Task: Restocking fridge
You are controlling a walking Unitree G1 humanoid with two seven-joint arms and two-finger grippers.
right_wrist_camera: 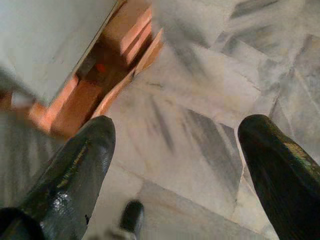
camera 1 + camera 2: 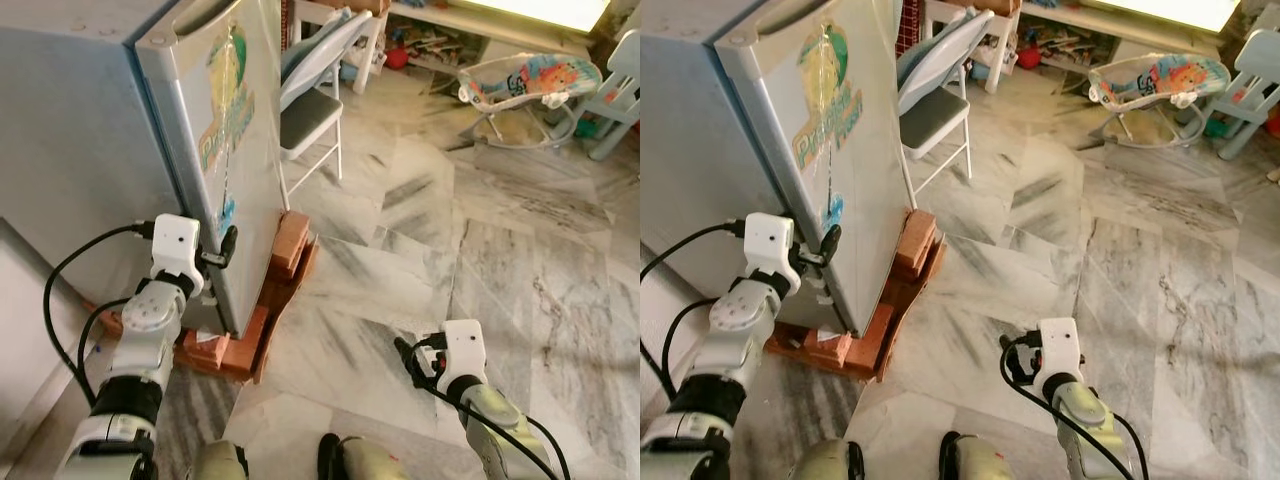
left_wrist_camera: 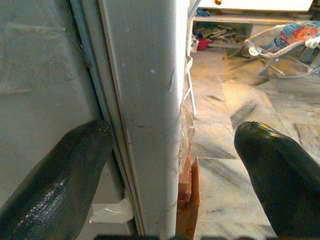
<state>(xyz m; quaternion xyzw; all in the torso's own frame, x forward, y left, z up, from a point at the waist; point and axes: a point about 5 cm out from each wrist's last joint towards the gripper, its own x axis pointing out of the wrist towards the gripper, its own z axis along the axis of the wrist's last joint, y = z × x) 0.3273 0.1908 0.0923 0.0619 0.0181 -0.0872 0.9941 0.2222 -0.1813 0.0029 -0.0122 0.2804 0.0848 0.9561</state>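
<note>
The left hand (image 3: 170, 165) is open, with one black finger on each side of the fridge door's edge (image 3: 150, 125). The fridge (image 2: 90, 120) stands right in front of it, on red bricks (image 2: 285, 270). The right hand (image 1: 175, 165) is open too, high over the marble floor (image 2: 480, 260). A folding chair (image 2: 310, 110) stands beyond the fridge.

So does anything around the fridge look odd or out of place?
Yes: the fridge stands on loose stacks of red bricks rather than on the marble floor, an uneven-looking base. The left claw straddles the door edge, fingers open.
</note>
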